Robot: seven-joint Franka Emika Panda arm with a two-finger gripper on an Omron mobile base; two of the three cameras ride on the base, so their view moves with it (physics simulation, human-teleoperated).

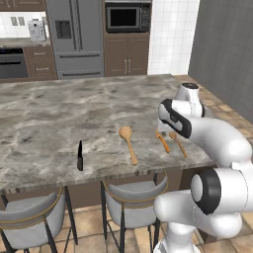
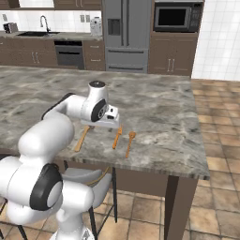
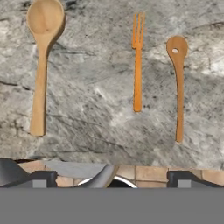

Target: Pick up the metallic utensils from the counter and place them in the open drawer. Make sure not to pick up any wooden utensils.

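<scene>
On the grey marbled counter point(image 1: 59, 113) lie a black knife point(image 1: 80, 156), a tan wooden spoon point(image 1: 128, 143) with a round bowl, a thin orange fork point(image 1: 162, 142) and a smaller brown spoon point(image 1: 179, 144) with a hole in its bowl. From the hand camera, the wooden spoon point(image 3: 41, 65) is on the left, the fork point(image 3: 138, 65) in the middle and the holed spoon point(image 3: 178, 87) on the right. My gripper point(image 3: 113, 179) hangs open and empty above the counter's front edge, over the handle ends. Seen from the right base, the gripper point(image 2: 101, 125) is just left of the fork point(image 2: 117, 137). The open drawer is out of view.
Two grey stools point(image 1: 133, 202) point(image 1: 29, 222) stand under the counter's front edge. My own arm hides part of the counter's right end in the left base view. Cabinets, a fridge point(image 1: 76, 34) and an oven line the far wall.
</scene>
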